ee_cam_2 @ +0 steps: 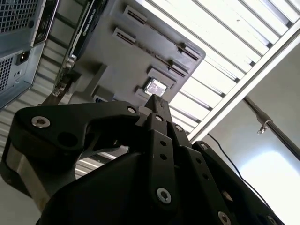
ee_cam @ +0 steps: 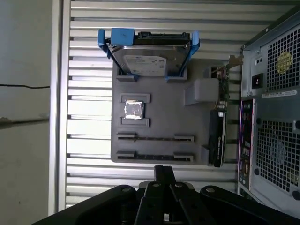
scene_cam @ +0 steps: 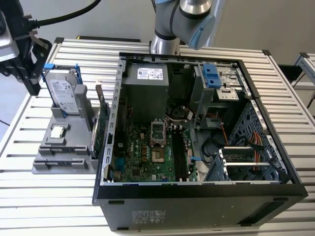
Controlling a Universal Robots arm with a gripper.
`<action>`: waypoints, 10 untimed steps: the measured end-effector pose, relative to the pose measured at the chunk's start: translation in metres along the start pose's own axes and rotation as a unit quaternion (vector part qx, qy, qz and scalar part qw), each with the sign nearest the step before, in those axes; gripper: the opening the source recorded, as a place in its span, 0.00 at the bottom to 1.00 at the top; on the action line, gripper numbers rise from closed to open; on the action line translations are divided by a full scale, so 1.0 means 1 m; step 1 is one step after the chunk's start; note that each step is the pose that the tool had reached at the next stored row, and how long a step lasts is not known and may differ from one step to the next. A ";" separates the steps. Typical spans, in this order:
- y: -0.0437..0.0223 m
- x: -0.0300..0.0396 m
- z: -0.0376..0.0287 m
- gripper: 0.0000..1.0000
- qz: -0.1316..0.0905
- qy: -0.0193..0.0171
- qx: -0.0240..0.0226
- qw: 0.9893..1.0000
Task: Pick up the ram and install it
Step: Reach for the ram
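The gripper (ee_cam: 164, 172) is closest in both wrist views. Its black fingers are drawn together at the tip with no gap that I can see, and nothing is between them. In the exterior view it hangs at that view's far left, above the far end of the grey tray (ee_cam: 159, 93) and well apart from the open computer case (scene_cam: 197, 196).

On the tray stand a hard drive (ee_cam: 147, 58), a small silver chip (ee_cam: 133, 110), and a green expansion card (ee_cam: 218, 140) on the side next to the case. The two long holders (ee_cam: 154, 138) at the tray's near end each hold a thin dark ram stick.

I can pick out the ram in those holders. The long dark strips on the motherboard are the black memory slots (scene_cam: 178, 155) themselves.

My judgement is that the gripper is not engaged with any part now, and the stick is still in its holder on the tray. Any grasp calls for the fingers to part first.
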State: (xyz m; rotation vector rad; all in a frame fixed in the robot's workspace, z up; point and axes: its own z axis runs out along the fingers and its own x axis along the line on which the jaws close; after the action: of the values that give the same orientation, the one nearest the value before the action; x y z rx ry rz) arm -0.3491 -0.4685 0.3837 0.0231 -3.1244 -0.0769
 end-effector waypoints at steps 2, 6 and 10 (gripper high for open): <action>-0.0020 0.0000 -0.0001 0.00 0.000 0.000 0.000 1.000; -0.0051 0.0001 -0.0002 0.00 0.000 0.000 0.000 1.000; -0.0068 0.0001 -0.0004 0.00 0.003 0.000 0.000 1.000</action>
State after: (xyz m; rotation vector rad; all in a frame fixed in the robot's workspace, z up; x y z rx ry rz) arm -0.3492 -0.4754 0.3837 0.0137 -3.1245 -0.0768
